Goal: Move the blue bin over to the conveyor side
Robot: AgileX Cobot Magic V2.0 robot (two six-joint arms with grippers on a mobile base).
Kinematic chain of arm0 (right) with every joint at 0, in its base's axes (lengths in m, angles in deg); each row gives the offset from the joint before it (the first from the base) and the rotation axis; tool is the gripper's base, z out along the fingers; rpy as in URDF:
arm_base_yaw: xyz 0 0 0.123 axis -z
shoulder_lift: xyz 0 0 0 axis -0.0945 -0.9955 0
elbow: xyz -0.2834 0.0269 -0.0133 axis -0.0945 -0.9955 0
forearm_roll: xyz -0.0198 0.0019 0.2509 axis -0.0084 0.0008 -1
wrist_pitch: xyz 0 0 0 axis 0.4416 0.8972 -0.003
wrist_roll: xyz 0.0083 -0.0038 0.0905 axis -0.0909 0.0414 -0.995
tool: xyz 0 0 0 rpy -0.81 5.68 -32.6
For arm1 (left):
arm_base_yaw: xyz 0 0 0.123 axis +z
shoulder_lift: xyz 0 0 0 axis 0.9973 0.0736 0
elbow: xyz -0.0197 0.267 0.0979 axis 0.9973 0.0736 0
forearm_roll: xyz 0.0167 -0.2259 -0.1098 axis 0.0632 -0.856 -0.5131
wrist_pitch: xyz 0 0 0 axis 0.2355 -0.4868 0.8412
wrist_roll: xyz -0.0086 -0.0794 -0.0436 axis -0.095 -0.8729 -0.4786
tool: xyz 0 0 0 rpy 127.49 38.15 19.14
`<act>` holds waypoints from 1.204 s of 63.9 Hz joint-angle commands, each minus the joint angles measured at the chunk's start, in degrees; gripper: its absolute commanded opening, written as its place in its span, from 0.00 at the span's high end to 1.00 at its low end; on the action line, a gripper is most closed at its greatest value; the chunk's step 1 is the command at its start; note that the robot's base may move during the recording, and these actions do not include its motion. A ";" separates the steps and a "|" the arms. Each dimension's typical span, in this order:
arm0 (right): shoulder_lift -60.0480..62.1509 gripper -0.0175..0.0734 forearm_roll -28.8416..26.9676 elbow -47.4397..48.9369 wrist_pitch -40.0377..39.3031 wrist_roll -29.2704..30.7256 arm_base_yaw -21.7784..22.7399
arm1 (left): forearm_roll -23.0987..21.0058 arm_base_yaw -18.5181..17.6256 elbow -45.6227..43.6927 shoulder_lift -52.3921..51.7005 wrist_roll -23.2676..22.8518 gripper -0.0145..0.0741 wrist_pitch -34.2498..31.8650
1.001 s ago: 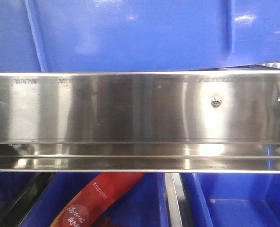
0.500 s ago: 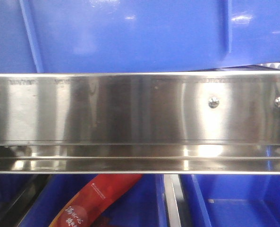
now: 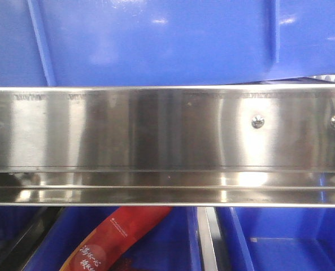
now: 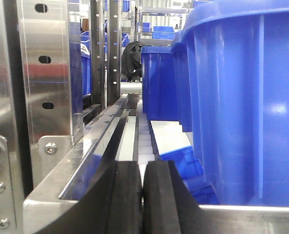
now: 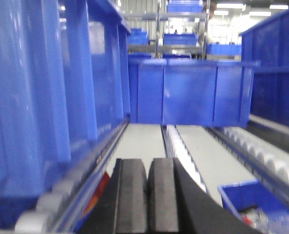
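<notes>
The blue bin (image 3: 156, 39) fills the top of the front view, its glossy wall and thin ribs just above the steel rail. In the left wrist view its wall and rolled rim (image 4: 246, 97) rise close on the right of my left gripper (image 4: 143, 195), which is shut and empty. In the right wrist view a blue bin wall (image 5: 37, 87) stands close on the left of my right gripper (image 5: 148, 195), also shut and empty. Neither gripper touches the bin. The dark mesh conveyor side is out of view.
A shiny steel rail (image 3: 167, 130) with screws crosses the front view. Below it are other blue bins and a red printed packet (image 3: 116, 237). Steel posts (image 4: 47, 73) stand left of a roller track (image 4: 143, 136). Another blue bin (image 5: 188, 92) blocks the lane ahead.
The front view swayed slightly left and back again. The bin's rib and the rail screws sit about where they were a second ago.
</notes>
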 commanded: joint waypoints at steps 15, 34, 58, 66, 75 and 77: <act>0.20 0.90 -0.35 10.31 -1.63 0.43 0.35 | -0.11 0.25 -3.10 -0.17 -0.27 0.83 -7.20; -10.19 0.90 -0.35 37.24 24.81 0.43 0.35 | -0.25 0.25 -25.15 5.29 -0.27 0.83 14.65; -38.50 0.90 -0.35 63.07 46.12 0.43 0.35 | -7.68 0.25 -50.11 32.14 -0.27 0.83 31.35; -44.71 0.90 -0.35 69.35 51.29 0.43 0.35 | -8.19 0.25 -56.71 40.43 -0.27 0.83 35.52; -48.62 0.90 -1.33 73.04 52.54 0.43 0.35 | -9.13 0.25 -62.40 48.23 -0.27 0.83 38.44; -49.35 0.90 -2.84 73.31 51.82 0.43 0.35 | -9.24 0.25 -63.55 49.76 -0.27 0.83 38.73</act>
